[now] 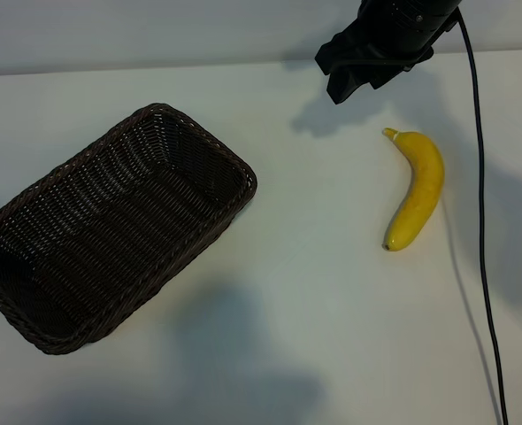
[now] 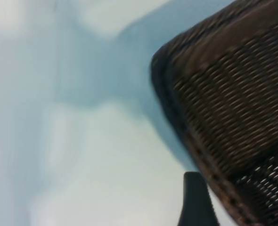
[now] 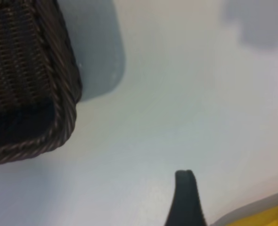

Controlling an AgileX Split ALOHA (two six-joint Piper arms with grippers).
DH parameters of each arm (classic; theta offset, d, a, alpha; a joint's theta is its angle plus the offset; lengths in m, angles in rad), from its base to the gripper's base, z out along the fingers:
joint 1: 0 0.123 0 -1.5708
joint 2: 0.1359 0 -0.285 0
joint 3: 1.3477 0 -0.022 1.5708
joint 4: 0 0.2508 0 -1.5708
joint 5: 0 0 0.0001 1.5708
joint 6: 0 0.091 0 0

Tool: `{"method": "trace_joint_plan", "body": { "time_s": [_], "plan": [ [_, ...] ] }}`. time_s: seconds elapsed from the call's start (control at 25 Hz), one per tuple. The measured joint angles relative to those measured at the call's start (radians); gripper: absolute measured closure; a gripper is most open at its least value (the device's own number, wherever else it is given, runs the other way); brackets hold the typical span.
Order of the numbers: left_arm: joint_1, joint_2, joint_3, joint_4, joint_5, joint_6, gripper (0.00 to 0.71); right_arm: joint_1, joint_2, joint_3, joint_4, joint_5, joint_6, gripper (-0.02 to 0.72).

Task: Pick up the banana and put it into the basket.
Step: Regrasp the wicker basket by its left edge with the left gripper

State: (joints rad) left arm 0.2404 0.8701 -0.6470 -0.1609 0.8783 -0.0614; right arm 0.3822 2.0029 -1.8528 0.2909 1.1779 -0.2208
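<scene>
The yellow banana (image 1: pixel 418 189) lies on the white table at the right, its stem pointing to the far side. The dark brown wicker basket (image 1: pixel 210 146) stands at the left with nothing in it. My right gripper (image 1: pixel 348 81) hangs above the table just beyond the banana's stem, open, holding nothing. In the right wrist view one dark fingertip (image 3: pixel 185 197) shows, a strip of the banana (image 3: pixel 275 214) beside it and the basket (image 3: pixel 59 94) farther off. In the left wrist view a single dark fingertip (image 2: pixel 194 197) sits close to the basket's rim (image 2: pixel 176 117); that gripper is open and holds nothing.
A black cable (image 1: pixel 482 221) runs from the right arm down the right side of the white table (image 1: pixel 314 292). Bare tabletop lies between basket and banana. The left arm is outside the exterior view.
</scene>
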Motion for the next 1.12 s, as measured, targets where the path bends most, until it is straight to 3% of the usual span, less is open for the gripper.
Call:
{"method": "trace_joint_plan", "body": {
  "time_s": [0.28,0.68,1.12],
  "plan": [
    [0.0,0.026,0.151,-0.029,-0.215,-0.061,0.21,0.0,0.0,0.0,0.0,0.006,-0.003,0.164],
    [0.0,0.205,0.191,-0.105,-0.39,-0.11,0.21,0.0,0.0,0.0,0.0,0.035,-0.026,0.164],
    [0.0,0.411,0.191,-0.187,-0.442,-0.098,0.21,0.0,0.0,0.0,0.0,0.036,-0.027,0.164]
  ]
}}
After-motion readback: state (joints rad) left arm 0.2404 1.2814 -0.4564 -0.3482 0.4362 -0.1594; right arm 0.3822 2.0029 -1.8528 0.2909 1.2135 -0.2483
